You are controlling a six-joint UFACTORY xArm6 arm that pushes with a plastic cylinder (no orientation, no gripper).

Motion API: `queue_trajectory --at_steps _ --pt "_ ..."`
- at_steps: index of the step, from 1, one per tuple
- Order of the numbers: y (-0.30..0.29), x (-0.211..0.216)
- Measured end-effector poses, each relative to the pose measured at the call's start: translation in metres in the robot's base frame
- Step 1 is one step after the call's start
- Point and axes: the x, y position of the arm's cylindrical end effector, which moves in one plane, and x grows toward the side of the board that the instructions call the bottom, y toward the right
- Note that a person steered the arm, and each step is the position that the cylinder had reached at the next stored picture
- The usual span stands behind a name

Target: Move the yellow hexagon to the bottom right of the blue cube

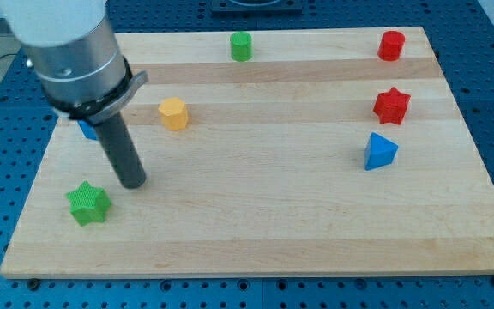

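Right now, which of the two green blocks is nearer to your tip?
The green star, near the view's bottom left, sits just left of and below my tip. The green cylinder stands far away at the view's top edge.

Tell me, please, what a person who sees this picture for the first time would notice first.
The big grey arm at the view's top left, with my tip resting on the wooden board just right of the green star block. The blue cube is mostly hidden behind the rod, and the yellow hexagon block sits to the rod's right. Far right stand a red star block and a blue triangular block.
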Motion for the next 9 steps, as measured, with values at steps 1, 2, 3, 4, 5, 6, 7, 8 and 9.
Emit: queue_trajectory --at_steps 1,2,3,4,5,6,7,8,9 --pt "-0.026 0.016" --pt "-0.045 0.023" --pt "-0.045 0.023" --pt "-0.039 0.019" --pt "-0.030 -0.009" --pt "0.008 -0.036" --pt "0.088 -0.052" --pt "0.119 -0.096" --pt "0.116 -0.139"
